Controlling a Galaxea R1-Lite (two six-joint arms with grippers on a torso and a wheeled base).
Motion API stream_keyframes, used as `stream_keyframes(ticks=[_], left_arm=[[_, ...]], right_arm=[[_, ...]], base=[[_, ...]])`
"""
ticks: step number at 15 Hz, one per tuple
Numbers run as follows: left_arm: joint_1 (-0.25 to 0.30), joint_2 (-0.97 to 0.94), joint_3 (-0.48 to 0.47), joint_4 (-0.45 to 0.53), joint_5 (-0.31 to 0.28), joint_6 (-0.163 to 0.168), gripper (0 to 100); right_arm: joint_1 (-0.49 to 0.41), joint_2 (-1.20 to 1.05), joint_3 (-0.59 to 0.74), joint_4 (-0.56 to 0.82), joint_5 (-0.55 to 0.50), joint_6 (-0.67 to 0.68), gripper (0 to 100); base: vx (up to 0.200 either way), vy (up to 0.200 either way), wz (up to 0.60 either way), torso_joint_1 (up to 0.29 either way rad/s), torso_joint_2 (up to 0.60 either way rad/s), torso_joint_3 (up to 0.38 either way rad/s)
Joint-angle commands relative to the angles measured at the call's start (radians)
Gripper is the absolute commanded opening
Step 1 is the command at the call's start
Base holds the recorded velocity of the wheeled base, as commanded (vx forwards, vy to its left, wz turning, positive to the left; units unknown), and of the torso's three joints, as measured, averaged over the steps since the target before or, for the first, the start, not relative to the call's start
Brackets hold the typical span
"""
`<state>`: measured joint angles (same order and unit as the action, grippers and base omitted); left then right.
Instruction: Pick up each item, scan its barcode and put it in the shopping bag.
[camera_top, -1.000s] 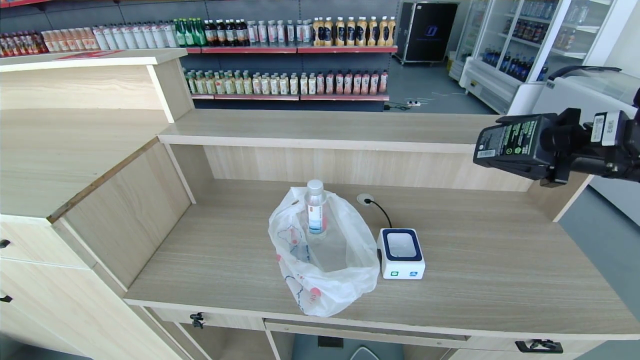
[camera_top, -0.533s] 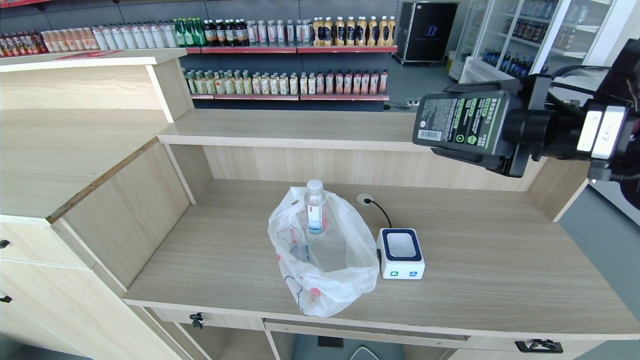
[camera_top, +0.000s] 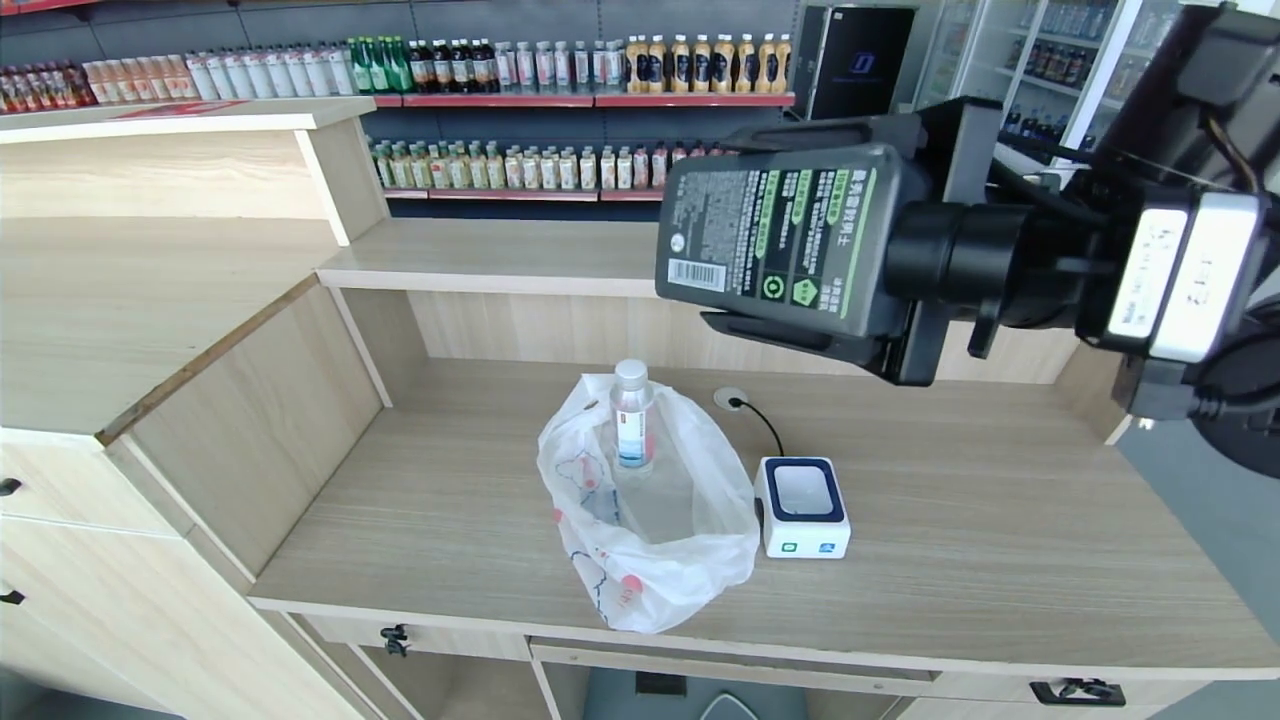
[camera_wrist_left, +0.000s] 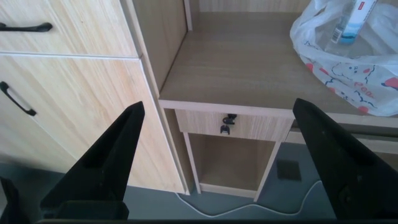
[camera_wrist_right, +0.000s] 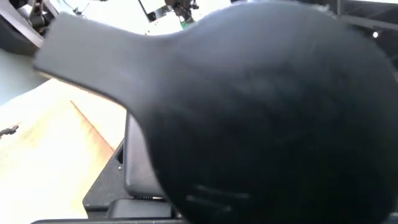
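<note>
Black bottle (camera_top: 800, 235), gripped by the right hand (camera_top: 728, 233), hangs over the counter (camera_top: 1000, 520); scanner (camera_top: 803, 505) stands beside shopping bag (camera_top: 650, 540).

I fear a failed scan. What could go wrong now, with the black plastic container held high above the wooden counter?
The black plastic container, clamped in the right gripper, seems to turn its barcode label away from the white box scanner below, so the scan may miss. The clear bottle stands upright in the white plastic bag; the container could topple it.

Black green-labelled jug (camera_top: 785, 240), white printed shopping bag (camera_top: 650, 585)
</note>
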<state>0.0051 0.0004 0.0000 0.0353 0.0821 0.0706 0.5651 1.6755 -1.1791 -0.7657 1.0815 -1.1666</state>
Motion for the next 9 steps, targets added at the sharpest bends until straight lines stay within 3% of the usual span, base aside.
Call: stream_keyframes(ticks=[1,5,9], left_arm=[[-0.001,0.0,0.0,0.0,0.001,0.0,100],[-0.001,0.0,0.0,0.0,0.001,0.0,100],[0.001,0.0,0.0,0.0,0.001,0.0,100]], right_arm=[[0.084,0.053,-0.011,-0.004,-0.075,0.004,0],[0.182,0.164,-0.074,-0.018,-0.187,-0.001,0],[0.225,0.217,-0.106,-0.018,-0.212,-0.004,0]], base=[[0.0,0.0,0.0,0.0,0.0,0.0],[0.0,0.0,0.0,0.0,0.0,0.0],[0.0,0.0,0.0,0.0,0.0,0.0]])
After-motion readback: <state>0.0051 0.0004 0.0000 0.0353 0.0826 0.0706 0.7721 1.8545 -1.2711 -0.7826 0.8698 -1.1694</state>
